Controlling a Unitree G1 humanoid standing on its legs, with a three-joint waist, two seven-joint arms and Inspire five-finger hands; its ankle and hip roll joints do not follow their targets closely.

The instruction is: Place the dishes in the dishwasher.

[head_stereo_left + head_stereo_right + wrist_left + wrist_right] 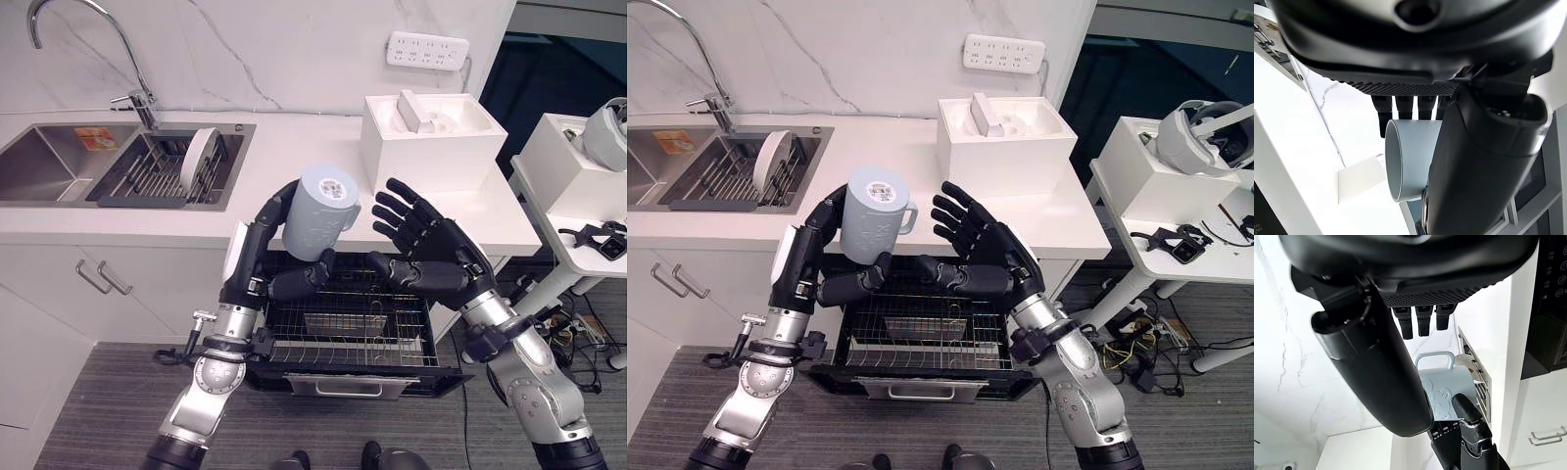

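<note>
From my station I see the left hand (263,257) curled round a pale blue-grey mug (320,211), its fingers wrapped behind the far side of the body and its thumb (302,280) lying across the near side, close under the mug's open end. The mug is held upside down and a little tilted, its flat base turned upward, and its handle (910,217) sticks out on the side away from my left fingers, toward the right hand. In the left wrist view the mug's rim (1392,164) sits just past the fingertips with the thumb beside it, so the grip is firm all round. My right hand (438,252) is spread wide, fingers (397,209) straight and fanned upward, holding nothing; its fingertips stand just beside the mug's handle without touching it, and its thumb (945,272) points toward the left thumb, near it but apart. Directly below both sets of fingers the dishwasher (323,382) is open, its wire rack (392,338) pulled out, and a grey metal tray (337,323) lies in the rack under the gap between the two thumbs. Beyond my left fingers, well apart, a white plate (199,155) stands on edge in the drying rack (147,176) set in the sink (44,162), beneath the tap (93,44). Beyond the right fingertips a white box (431,137) sits on the counter (294,157).
</note>
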